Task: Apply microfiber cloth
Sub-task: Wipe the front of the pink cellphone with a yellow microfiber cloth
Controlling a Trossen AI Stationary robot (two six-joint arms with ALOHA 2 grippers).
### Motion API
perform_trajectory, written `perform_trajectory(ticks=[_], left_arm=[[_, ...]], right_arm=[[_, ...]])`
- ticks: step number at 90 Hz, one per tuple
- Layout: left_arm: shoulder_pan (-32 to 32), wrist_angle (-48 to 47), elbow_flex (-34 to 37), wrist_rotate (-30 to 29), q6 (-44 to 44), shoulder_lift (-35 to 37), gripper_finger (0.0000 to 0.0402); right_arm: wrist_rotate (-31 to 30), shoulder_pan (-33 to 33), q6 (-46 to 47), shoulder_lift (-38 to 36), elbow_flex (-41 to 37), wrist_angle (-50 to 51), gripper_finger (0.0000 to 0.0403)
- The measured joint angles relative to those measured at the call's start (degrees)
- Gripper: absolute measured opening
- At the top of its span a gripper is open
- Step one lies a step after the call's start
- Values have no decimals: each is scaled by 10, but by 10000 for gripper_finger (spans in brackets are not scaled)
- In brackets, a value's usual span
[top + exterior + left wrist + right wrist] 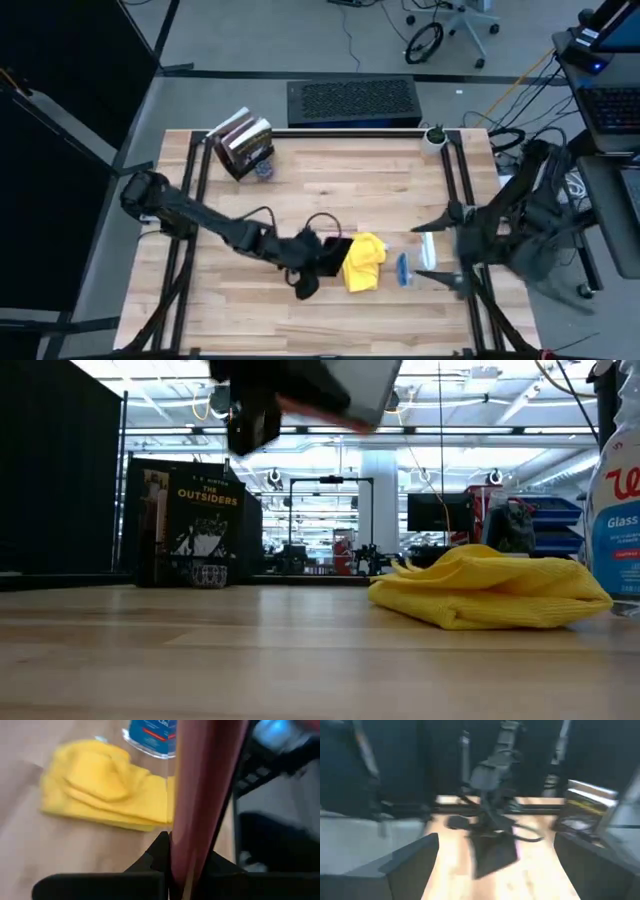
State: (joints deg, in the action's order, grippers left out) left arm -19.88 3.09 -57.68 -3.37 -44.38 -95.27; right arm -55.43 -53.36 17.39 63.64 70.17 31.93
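One microfiber cloth point(364, 263) just beside the left gripper point(322, 262), itself clamped on a dark smartphone point(197, 800).

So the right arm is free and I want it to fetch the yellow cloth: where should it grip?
Probably the raised fold on top of the microfiber cloth, coming straight down from above. It lies crumpled with bunched ridges, and the spray bottle crowds its right side.

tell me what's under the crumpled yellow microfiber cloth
The yellow microfiber cloth lies bunched on the bare wooden table; anything beneath its folds is hidden. The left gripper holds the dark smartphone lifted beside it, not under it.
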Motion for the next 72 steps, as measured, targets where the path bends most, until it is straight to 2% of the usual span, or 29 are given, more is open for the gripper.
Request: perform_trajectory(ticks=[11,22,31,48,58,72], left_arm=[[-11,102,87,5,-70,-5,13],[-2,94,140,5,-94,-8,13],[14,103,161,6,-90,-9,13],[35,104,175,13,-58,-20,13],[35,135,188,14,-60,-22,13],[35,230,227,16,-103,-42,13]], right_arm=[[2,48,-4,43,-23,1,381],[24,112,-20,96,-36,-5,381],[73,167,-66,151,-37,-54,381],[207,260,-159,256,-37,-194,381],[252,301,-147,295,-31,-229,381],[271,333,-105,338,-31,-210,381]])
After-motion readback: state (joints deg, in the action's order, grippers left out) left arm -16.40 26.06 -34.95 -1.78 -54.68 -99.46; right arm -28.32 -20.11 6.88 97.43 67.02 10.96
